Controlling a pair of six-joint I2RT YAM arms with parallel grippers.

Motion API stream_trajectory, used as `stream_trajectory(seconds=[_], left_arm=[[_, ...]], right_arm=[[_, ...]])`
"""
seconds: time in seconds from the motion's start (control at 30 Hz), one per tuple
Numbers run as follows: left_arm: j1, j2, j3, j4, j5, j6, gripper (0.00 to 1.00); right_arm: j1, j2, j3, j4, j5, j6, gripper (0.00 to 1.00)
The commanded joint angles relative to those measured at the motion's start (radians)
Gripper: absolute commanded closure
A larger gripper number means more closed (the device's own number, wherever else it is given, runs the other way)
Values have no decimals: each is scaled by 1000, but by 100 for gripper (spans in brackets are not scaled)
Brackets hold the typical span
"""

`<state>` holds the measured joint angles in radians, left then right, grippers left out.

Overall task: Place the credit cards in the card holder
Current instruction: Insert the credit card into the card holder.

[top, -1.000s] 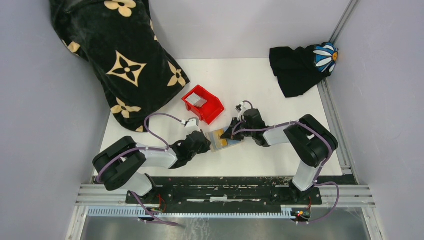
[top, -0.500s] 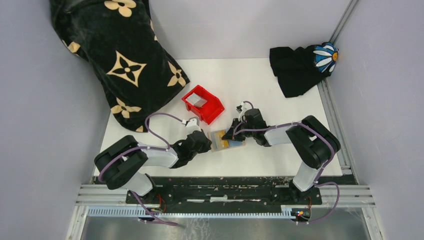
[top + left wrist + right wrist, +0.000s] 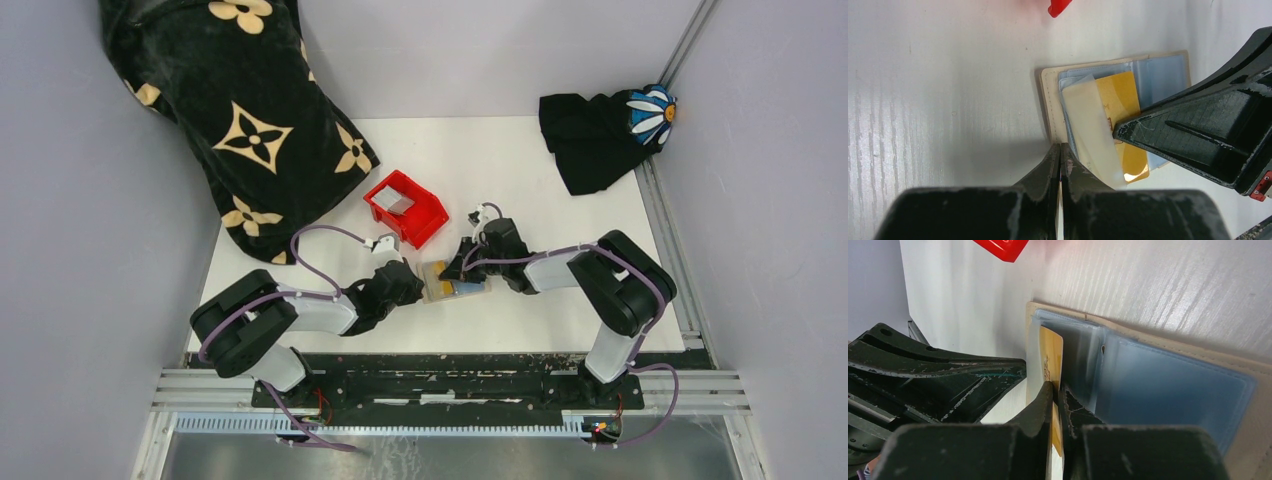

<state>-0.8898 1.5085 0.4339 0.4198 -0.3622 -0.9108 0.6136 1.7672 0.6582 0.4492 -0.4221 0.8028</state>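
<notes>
Both claws are pinched shut. My right claw (image 3: 1057,387) grips the yellow credit card (image 3: 1120,95), partway into a pocket of the card holder (image 3: 1050,100) lying open on the tabletop (image 3: 560,190). My left claw (image 3: 1060,150) seemingly nips its clear sleeve to steady it.

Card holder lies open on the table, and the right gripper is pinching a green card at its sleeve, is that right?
Not green: the right wrist view shows the card is yellow-orange. The card holder does lie open on the table, the right gripper pinching that card.
</notes>
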Motion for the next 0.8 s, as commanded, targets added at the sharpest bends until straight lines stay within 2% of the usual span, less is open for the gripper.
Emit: stream_trajectory(seconds=[0.0, 0.27, 0.57, 0.77], left_arm=[[-6, 45, 5, -1, 33, 37, 93], [-10, 35, -9, 10, 31, 38, 93], [-10, 20, -19, 10, 23, 44, 93], [-11, 17, -19, 6, 18, 48, 93]], right_arm=[[57, 57, -21, -135, 55, -21, 89], [61, -10, -16, -207, 101, -46, 70], [60, -112, 65, -405, 190, -132, 65], [61, -135, 97, -459, 221, -158, 62]])
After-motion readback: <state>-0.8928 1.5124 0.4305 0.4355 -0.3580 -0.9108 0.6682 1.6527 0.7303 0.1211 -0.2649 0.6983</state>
